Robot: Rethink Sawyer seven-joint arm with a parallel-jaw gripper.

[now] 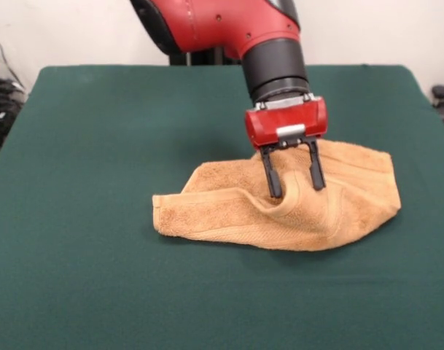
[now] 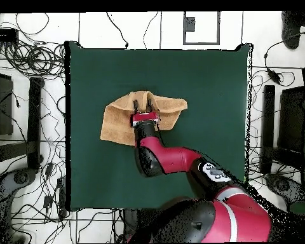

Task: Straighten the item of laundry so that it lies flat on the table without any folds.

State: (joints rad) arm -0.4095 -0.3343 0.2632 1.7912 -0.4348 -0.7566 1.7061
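Note:
The orange-tan towel (image 1: 229, 211) lies crumpled on the green table (image 1: 98, 146), right of centre in the front view, with a long fold running to the left and a raised ridge in the middle. My gripper (image 1: 298, 192) comes down over it at a slant. Its two black fingers (image 1: 271, 175) stand apart, tips just above the towel on either side of the ridge. In the overhead view the gripper (image 2: 144, 103) is over the towel's (image 2: 117, 124) far edge, and the arm hides part of the cloth.
Bare green table surrounds the towel on all sides, widest to the left in the front view. Cables and equipment (image 2: 28, 63) lie on the floor around the table.

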